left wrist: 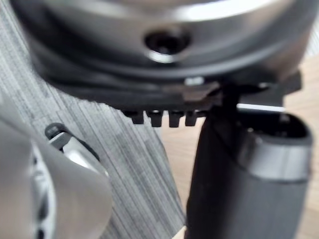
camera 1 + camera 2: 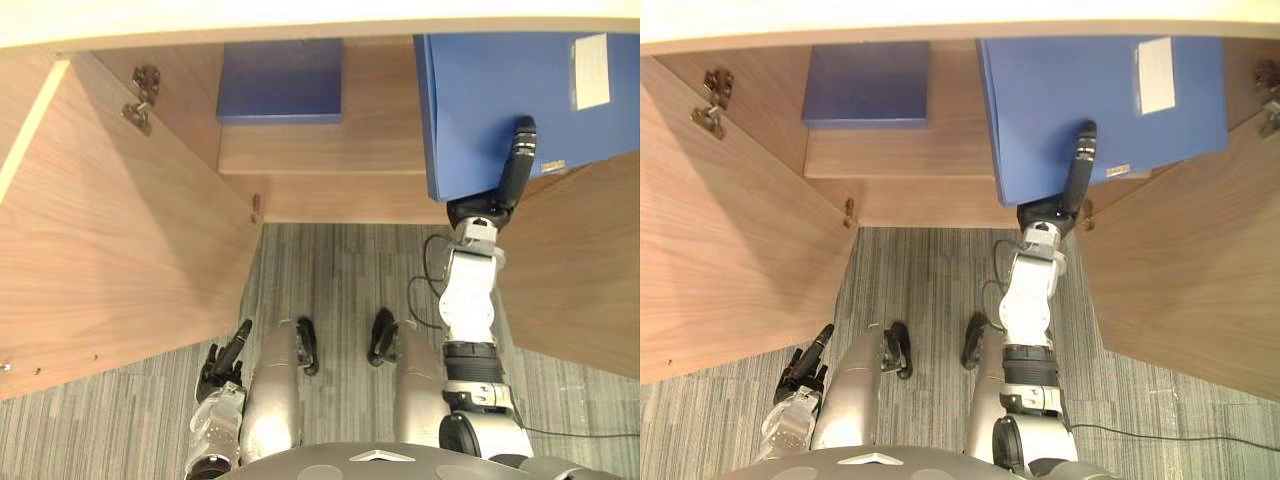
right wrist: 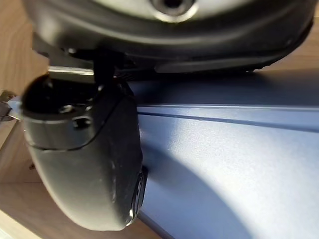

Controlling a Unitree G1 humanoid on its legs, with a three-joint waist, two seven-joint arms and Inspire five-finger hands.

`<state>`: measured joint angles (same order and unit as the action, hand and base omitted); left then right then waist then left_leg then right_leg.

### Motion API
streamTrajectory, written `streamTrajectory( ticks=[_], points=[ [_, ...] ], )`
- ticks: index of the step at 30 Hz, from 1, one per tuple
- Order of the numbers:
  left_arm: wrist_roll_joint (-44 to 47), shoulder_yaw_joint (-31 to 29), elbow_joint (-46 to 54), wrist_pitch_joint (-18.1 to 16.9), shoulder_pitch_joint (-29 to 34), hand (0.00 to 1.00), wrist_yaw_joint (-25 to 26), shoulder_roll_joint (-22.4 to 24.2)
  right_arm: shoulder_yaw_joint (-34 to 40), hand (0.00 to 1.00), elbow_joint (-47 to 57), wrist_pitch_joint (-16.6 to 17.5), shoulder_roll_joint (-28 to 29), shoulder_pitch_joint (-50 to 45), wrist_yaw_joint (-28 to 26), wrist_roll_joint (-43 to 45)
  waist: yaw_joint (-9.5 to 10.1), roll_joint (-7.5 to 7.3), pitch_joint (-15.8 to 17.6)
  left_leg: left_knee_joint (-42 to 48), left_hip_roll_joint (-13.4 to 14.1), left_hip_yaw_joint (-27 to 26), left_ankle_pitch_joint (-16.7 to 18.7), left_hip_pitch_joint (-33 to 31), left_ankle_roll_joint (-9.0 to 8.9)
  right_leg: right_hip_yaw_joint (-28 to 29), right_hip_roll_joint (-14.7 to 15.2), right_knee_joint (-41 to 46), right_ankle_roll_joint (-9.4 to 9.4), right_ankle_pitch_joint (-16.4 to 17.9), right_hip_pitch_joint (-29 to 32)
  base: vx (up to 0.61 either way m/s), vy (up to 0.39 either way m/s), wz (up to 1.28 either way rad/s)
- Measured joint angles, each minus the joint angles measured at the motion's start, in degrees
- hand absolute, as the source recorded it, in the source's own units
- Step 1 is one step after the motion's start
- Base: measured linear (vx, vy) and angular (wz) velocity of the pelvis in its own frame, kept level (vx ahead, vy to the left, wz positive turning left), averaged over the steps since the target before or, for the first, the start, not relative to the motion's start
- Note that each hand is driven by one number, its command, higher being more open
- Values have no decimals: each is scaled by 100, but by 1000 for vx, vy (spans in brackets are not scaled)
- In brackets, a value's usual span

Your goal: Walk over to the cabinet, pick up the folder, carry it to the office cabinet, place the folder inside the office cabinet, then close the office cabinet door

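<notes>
The large blue flat folder (image 2: pixel 1080 90) is at the right of the open wooden cabinet's mouth, held up above the pale wooden shelf (image 2: pixel 330 150). Its broad face is turned upward and its long axis runs across the cabinet's width, with the thicker spine edge toward the middle. A white rectangular label (image 2: pixel 1155 75) sits near its far right corner. The right hand (image 2: pixel 1075 175) pinches the near corner by the spine: the thumb lies along the top face and the fingers are tucked beneath. The folder's right end stops short of the cabinet's right side wall. A second, smaller blue folder (image 2: pixel 282 80) lies flat at the shelf's left, with bare shelf between the two. The open left wooden door (image 2: pixel 110 230) stands out over the grey striped carpet (image 2: pixel 340 280). The left hand (image 2: pixel 225 368) hangs low beside it, fingers loose and holding nothing
</notes>
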<state>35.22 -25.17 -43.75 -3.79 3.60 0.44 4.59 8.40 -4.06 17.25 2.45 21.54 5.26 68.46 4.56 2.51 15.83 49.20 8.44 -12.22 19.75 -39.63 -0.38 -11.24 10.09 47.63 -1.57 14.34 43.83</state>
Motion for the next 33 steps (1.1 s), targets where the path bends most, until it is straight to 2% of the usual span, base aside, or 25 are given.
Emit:
streamTrajectory(
  ticks=[6,8,10,12,16,22,28,33],
  points=[
    [1,-14,72,0,-1,100,62,-4,-134,0,-46,-8,-44,293,154,-4,55,64,44,472,7,85,128,-541,9,20,91,488,3,167,521,-68,-4,5],
    [1,-23,106,0,3,100,62,-9,-138,0,-421,-1,-274,850,223,-4,51,83,61,603,6,106,131,-738,13,24,116,608,-4,172,708,-78,5,4],
    [4,-10,119,-2,2,100,59,-9,-137,0,-1349,-28,-784,2007,424,-5,61,121,139,807,4,145,137,-935,25,19,163,793,-28,173,878,-90,8,7],
    [11,-10,112,-2,4,100,62,-9,-90,0,-2069,-83,-1053,2866,536,0,108,131,178,903,6,162,137,-1083,27,20,181,877,-24,179,1014,-106,3,5],
    [48,-10,86,-3,-8,100,74,-10,592,0,-3026,-334,-1175,4140,750,245,294,154,275,1013,-28,258,112,-1295,44,-47,243,989,-40,193,1160,-78,-10,11],
    [90,-70,99,-27,-54,100,108,-11,1828,0,-3923,-252,-1364,4923,1202,1013,463,179,290,961,-308,410,-19,-1512,58,-159,536,1144,-44,282,1306,-21,-14,29],
    [89,-342,105,-80,-76,100,229,-9,2246,0,-4140,-54,-1819,5255,1606,1135,584,301,358,940,-466,546,-65,-1594,35,-268,701,1238,-55,378,1312,-20,-10,19],
    [86,-665,101,-91,-81,100,320,-8,2394,0,-4143,79,-2035,5635,1831,1140,611,309,365,869,-494,563,-115,-1638,0,-286,726,1248,-76,401,1376,-38,-20,5]
  ],
)
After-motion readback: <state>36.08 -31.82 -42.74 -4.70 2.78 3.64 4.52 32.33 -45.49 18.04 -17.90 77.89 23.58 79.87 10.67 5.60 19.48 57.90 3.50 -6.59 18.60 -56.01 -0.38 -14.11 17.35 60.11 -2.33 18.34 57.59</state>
